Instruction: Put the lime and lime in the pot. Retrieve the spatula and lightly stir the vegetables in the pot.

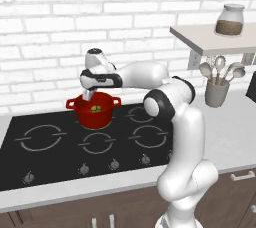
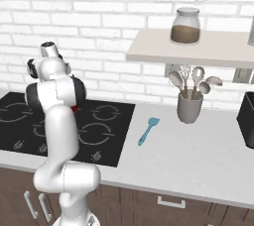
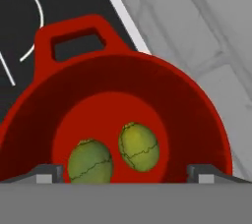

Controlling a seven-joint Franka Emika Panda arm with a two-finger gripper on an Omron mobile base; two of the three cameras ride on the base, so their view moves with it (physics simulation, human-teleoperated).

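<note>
Gripper [image 3: 125,173] spread wide above pot [image 3: 197,120]; spatula [image 2: 148,131] lies blade toward the wall.

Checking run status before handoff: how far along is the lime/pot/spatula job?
Done: both limes lie on the bottom of the pot on the stove. In hand: nothing; the gripper hovers open just above the pot. Left: the spatula lies untouched on the counter right of the cooktop, so fetching it and stirring remain.
</note>
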